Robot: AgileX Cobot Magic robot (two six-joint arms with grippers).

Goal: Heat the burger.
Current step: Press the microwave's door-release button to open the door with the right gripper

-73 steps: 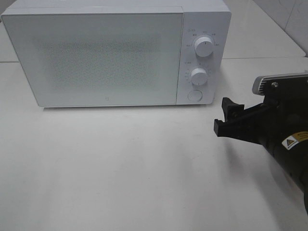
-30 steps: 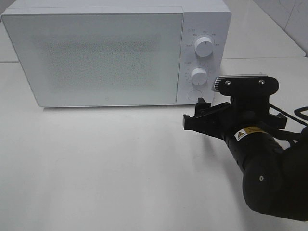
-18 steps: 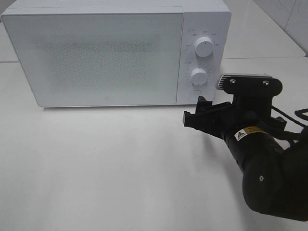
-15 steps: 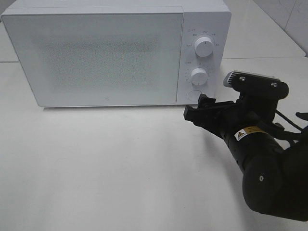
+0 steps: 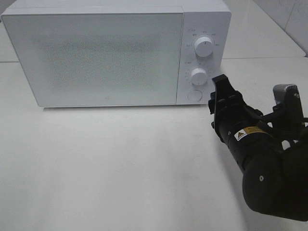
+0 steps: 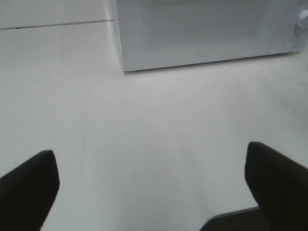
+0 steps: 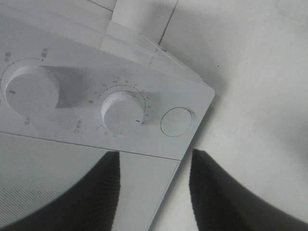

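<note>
Right by the front corner of the microwave (image 5: 96, 53), the right claw (image 5: 215, 91) is about half open and holds nothing. It points at the round button (image 5: 194, 95) under the 2 knobs (image 5: 198, 75). Farther off, the left claw (image 6: 151, 168) hangs wide open over the white table (image 5: 120, 163), and it is empty too. The microwave door is shut. No burger shows in any view. It may be inside, but I cannot tell. My guess is that a button press or knob turn comes next, so the heating is not done.
</note>
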